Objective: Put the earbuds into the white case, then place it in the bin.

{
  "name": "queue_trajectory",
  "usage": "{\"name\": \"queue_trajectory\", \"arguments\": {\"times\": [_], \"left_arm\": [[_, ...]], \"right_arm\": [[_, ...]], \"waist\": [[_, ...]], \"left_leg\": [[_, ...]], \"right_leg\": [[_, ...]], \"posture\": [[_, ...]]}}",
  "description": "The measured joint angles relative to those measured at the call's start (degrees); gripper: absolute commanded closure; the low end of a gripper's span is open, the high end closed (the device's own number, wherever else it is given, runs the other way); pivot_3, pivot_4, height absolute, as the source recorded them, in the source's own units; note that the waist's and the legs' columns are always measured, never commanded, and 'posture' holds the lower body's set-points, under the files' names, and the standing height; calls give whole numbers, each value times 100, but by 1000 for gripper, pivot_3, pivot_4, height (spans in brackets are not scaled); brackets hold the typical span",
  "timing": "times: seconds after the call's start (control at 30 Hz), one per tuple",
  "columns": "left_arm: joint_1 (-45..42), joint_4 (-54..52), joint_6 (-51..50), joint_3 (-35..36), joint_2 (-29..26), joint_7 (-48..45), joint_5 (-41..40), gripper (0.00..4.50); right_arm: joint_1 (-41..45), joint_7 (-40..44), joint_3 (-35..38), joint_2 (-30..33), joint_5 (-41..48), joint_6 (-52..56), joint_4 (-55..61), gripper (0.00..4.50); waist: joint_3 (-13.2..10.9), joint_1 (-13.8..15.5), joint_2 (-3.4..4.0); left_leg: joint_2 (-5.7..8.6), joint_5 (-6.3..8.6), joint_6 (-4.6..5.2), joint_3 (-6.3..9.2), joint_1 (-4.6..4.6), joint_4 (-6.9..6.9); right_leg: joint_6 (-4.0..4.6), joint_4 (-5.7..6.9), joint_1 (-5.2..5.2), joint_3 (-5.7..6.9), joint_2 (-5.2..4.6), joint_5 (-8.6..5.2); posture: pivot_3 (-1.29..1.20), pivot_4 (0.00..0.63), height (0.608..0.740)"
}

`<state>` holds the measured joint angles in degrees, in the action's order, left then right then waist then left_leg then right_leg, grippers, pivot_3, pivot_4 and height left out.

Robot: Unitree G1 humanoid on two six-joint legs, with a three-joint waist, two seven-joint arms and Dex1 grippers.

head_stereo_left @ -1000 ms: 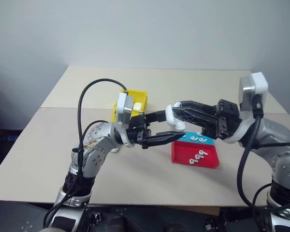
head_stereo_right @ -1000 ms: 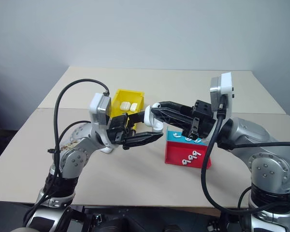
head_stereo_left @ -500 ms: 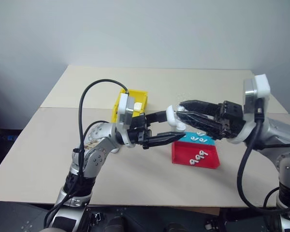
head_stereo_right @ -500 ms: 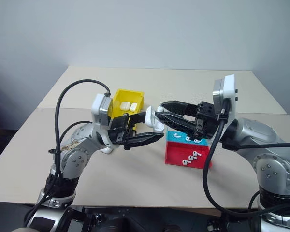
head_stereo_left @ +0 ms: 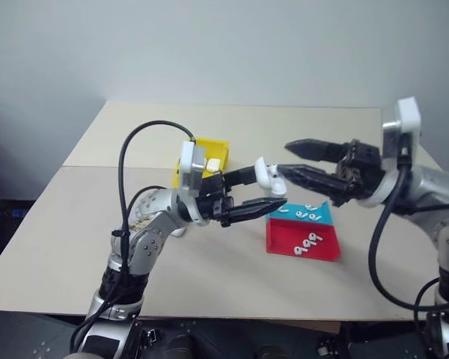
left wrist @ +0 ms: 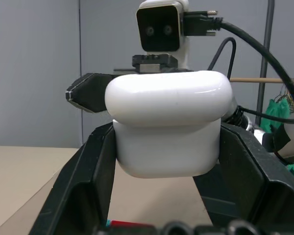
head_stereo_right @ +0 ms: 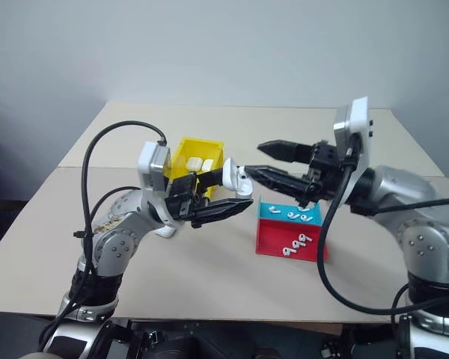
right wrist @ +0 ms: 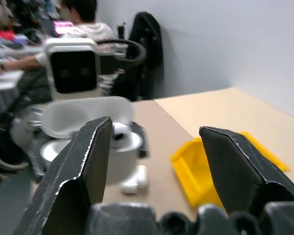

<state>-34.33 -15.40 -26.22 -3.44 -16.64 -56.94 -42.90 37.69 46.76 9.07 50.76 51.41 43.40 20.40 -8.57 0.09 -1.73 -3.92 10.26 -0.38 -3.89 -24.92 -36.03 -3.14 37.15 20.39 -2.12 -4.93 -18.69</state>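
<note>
One small glossy white rounded-rectangular earbud case is held above the table, clamped by its lower body between the two black fingers of the left gripper, with its hinged lid standing open in the right wrist view. The right gripper is seen just beside the case with its fingers spread and nothing between them. A yellow open-topped plastic bin, already holding white cases, stands behind the left gripper. Tiny glossy white stemmed earbuds lie on a red-and-blue stepped plastic tray below the right gripper.

The case is judged light, rigid and slippery, so a squeeze across its broad flat faces, below the lid seam, is favoured; pressure on the rounded edges also holds it steady. The lid hinge is probably the weak point and should not be levered. Each earbud is judged lighter and more slippery, best pinched by its stem.
</note>
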Motion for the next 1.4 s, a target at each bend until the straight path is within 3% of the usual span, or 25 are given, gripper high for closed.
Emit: {"name": "queue_trajectory", "arguments": {"times": [0.07, 0.1, 0.13, 0.23, 0.47, 0.53, 0.63, 0.77, 1.4], "left_arm": [[46, -59, -1, 105, -85, 10, -11, 1697], [59, -88, -3, 116, -86, 15, -13, 1697], [64, -117, -3, 105, -73, 14, -17, 1697], [131, -182, 0, 122, -50, 54, -20, 1697], [232, -212, 10, 197, -55, 181, -3, 1697], [302, -281, 9, 212, -55, 245, -4, 1697], [413, -420, 8, 216, -56, 332, -4, 1697], [525, -560, 6, 214, -52, 425, -10, 1697], [540, -770, -21, 208, -101, 616, -66, 1697]], "right_arm": [[550, 468, -945, 482, -1250, -479, -567, 1090], [982, 802, -1770, 642, -2217, -940, -1019, 1090], [1059, 894, -1982, 644, -2530, -1096, -1162, 1090], [1851, 1752, -3228, 197, -3949, -2198, -2555, 1090], [3497, 3091, -4331, -1344, -5491, -4208, -5930, 1090], [3868, 3271, -4488, -1695, -5881, -4626, -6850, 1090], [4169, 3385, -4630, -2070, -6355, -5052, -7864, 1663], [4269, 3415, -4644, -2322, -6780, -5365, -8632, 3012], [4262, 2984, -4252, -2434, -7485, -5804, -9132, 3012]], "waist": [[-1, -33, 5], [-1, -74, 6], [-1, -76, 5], [-7, -112, 10], [-18, -94, 22], [-19, -80, 24], [-20, -48, 25], [-22, -61, 28], [-31, -90, 42]], "left_leg": [[0, 0, 1, -3, 2, 0], [-1, 0, 0, -4, 2, -1], [-1, 0, 0, -1, 1, 1], [0, -1, -1, -8, -2, 3], [-4, -20, -31, -15, -12, 3], [-4, -30, -48, -14, -14, 6], [-4, -31, -51, -13, -19, 3], [-4, -33, -54, -12, -19, 4], [-4, -43, -70, -12, -18, 3]], "right_leg": [[0, 0, 4, -4, 0, 0], [0, 2, 7, -6, 1, 0], [0, -1, 6, -3, 1, 0], [-1, 0, 13, -11, 1, 0], [0, -2, 29, -12, 1, 0], [0, -2, 29, -8, 1, 0], [0, 0, 29, -4, -1, 0], [0, 7, 32, -3, -1, 0], [0, 18, 34, -4, -1, 0]], "posture": [[0, 150, 740], [0, 150, 740], [0, 150, 740], [0, 150, 740], [0, 150, 740], [0, 150, 740], [0, 150, 740], [0, 150, 740], [0, 150, 740]]}}
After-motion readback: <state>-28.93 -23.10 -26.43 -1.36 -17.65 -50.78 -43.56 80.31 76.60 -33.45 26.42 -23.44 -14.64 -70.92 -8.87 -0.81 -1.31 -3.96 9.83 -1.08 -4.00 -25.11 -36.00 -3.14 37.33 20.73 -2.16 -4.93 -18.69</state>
